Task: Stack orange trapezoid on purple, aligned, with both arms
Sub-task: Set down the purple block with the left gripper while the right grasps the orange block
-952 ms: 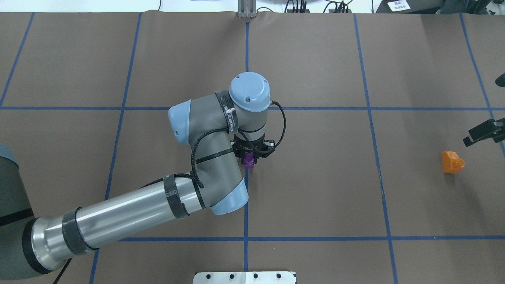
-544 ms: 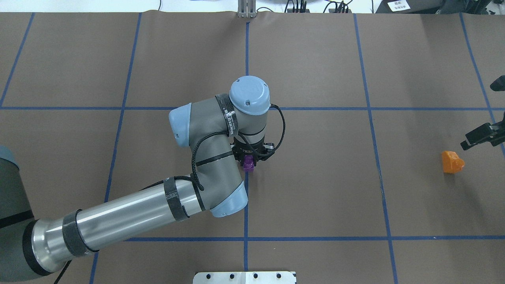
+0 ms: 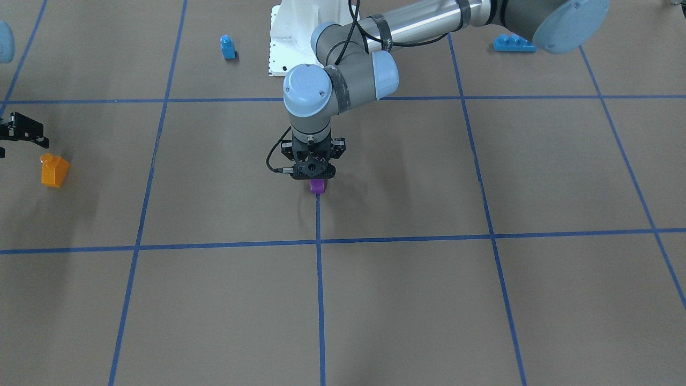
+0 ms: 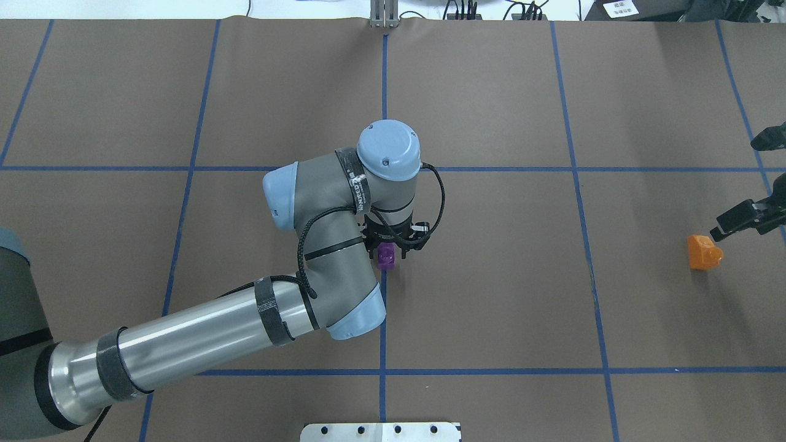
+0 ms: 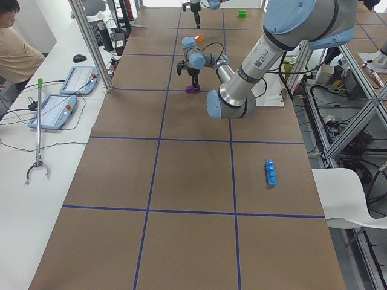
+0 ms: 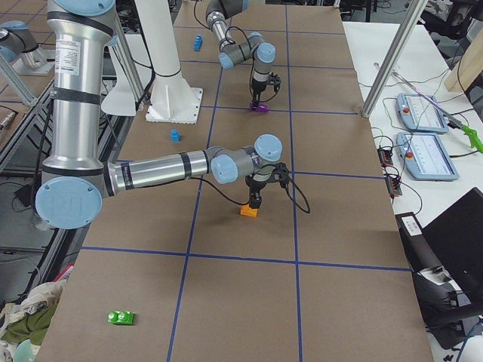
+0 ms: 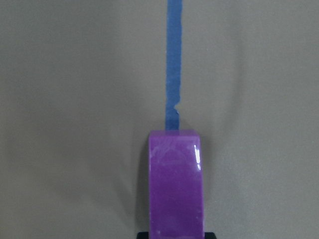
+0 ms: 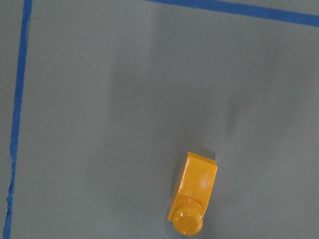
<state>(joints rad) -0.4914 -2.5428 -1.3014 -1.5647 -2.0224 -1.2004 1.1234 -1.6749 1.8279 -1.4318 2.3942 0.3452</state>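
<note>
Counter: brown surface marked into squares by blue tape lines.

Purple block: at mid-counter, on the centre tape line. It sits at or just above the surface; which of the two cannot be told. Only its lower part shows under the gripper in the front view.

Left gripper: pointing straight down over the purple block, jaws opening around it. The left wrist view shows the block at the bottom middle of the frame with black jaw parts at either side.

Orange trapezoid: on the counter far to the robot's right, well apart from the purple block and inside a grid square.

Right gripper: hanging close above the orange trapezoid, with no contact visible. Its jaws are wide open.

Small blue block: near the robot's base, on the right-arm side.

Long blue brick: near the base, on the left-arm side.

Green brick: at the counter's far right end.
</note>
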